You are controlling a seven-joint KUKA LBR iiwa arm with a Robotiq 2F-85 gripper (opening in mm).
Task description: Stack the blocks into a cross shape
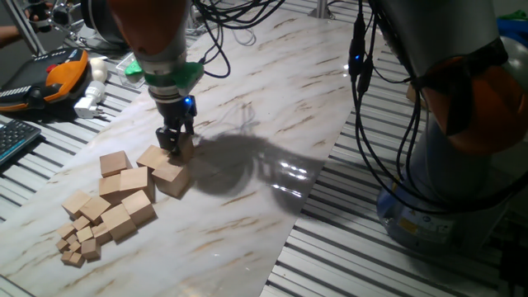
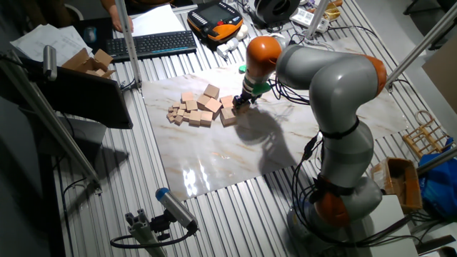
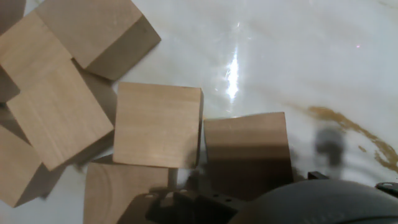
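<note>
Blocks (image 1: 124,194) lie clustered on the marble board (image 1: 272,107); gripper (image 1: 176,145) among them, grip unclear.

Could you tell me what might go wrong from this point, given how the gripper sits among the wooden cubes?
1. The two-finger gripper is low over a plain tan wooden cube at the cluster's edge; its neighbours lie almost against it, so a finger could nudge them.
2. The large tan cubes lie crowded and skewed on the marble-patterned board, some overlapping, so one bump could shift several.
3. The tiny wooden cubes sit close by and could scatter.
</note>
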